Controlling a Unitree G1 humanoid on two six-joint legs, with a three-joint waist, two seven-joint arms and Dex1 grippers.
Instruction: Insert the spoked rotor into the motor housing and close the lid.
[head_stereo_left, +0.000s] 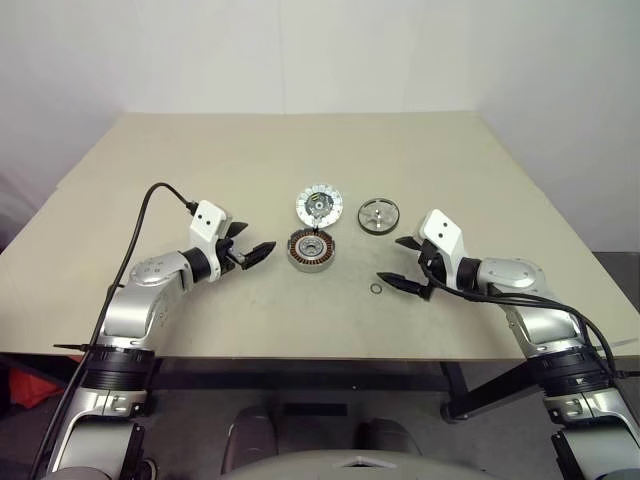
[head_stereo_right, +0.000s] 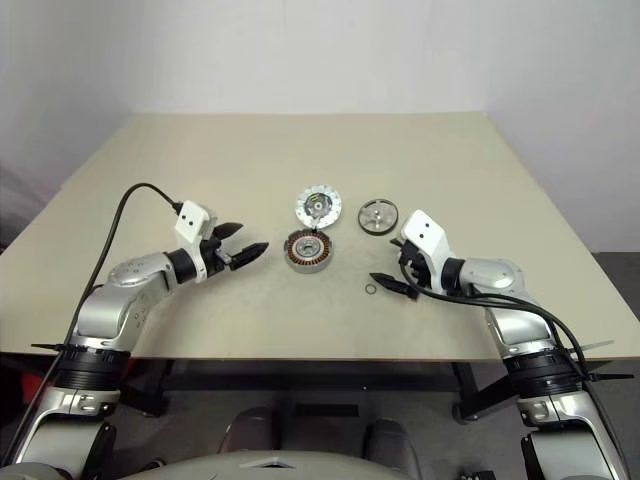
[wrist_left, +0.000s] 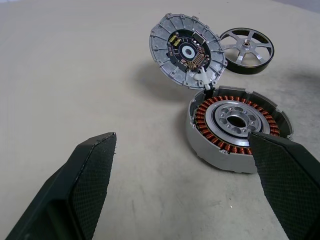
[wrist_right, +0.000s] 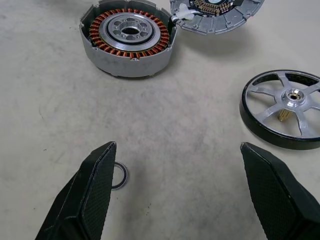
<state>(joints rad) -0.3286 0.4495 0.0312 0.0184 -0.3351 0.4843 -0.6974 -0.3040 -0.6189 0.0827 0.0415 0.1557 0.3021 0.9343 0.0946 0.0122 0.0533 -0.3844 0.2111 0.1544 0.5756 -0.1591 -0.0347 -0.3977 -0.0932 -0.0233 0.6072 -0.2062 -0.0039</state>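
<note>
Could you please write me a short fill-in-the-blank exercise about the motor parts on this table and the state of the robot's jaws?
1. The motor housing shows ____-coloured windings around its silver centre.
2. The spoked rotor lies on the table, nearer the ____ gripper.
3. The lid is tilted, hinged to the housing, ____ the housing's opening.
4. The jaws of the left gripper and of the right one are ____ and hold nothing.

Missing words: copper; right; off; open

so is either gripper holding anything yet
Nothing is held: the left gripper and the right gripper are both open over the table.
</note>
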